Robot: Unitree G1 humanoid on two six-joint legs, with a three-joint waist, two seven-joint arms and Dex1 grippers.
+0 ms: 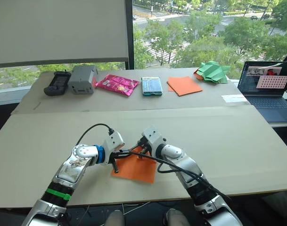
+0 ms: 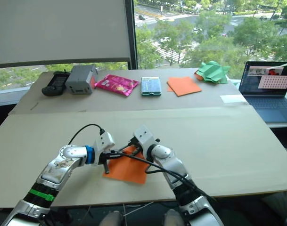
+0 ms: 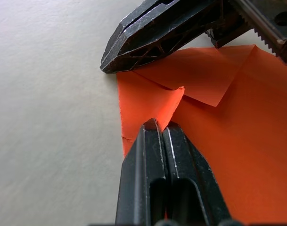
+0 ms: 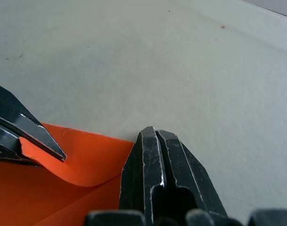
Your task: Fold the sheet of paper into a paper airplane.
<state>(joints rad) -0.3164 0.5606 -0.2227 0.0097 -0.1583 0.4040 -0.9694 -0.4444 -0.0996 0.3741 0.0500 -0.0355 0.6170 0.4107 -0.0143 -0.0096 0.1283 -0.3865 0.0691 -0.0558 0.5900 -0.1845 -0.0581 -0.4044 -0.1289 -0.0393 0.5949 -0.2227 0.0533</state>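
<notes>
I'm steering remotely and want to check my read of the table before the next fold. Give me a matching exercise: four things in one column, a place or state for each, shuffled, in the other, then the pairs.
Things:
1. sheet of paper
2. left gripper
3. green paper shape
4. pink packet

Places or states:
A. far edge of the table, just left of the laptop
B. flat on the near table with one corner folded over
C. shut, pinching a raised flap
D. far side, between the grey box and the small blue-topped box

Pairs: 1-B, 2-C, 3-A, 4-D
</notes>
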